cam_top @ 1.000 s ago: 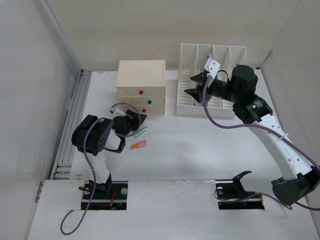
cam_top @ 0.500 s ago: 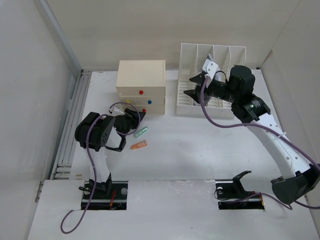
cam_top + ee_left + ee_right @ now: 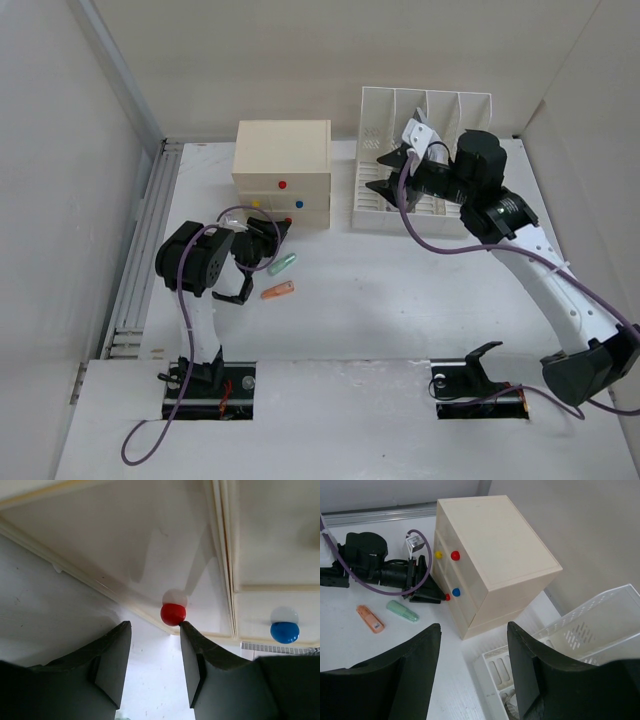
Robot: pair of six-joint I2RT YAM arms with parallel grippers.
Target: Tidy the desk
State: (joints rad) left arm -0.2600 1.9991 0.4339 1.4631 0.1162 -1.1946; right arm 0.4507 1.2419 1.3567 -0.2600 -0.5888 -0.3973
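The desk [image 3: 400, 300] is lying flat across the whole work area, walled by white panels, with a ribbed metal rail [image 3: 140, 260] running along its left edge.

The left arm is reaching low over the desk toward the front of a cream drawer box [image 3: 283, 150] that is standing at the left rear of the desk. The left gripper [image 3: 154, 627] is showing a narrow gap between its jaws, with nothing between them. In the left wrist view, a red knob [image 3: 173, 614] on the box front is sitting just beyond the fingertips, touching or almost touching the tip of one finger. A blue knob [image 3: 284, 632] is showing further to the side.

A pale green item [image 3: 283, 264] and an orange item [image 3: 278, 291] are lying on the desk just beside the left gripper, near each other but apart.

At the right rear, a white slotted file rack [image 3: 380, 130] is standing just beside the drawer box. The right gripper [image 3: 383, 172] is hovering above the rack's front left part, jaws spread wide and holding nothing.
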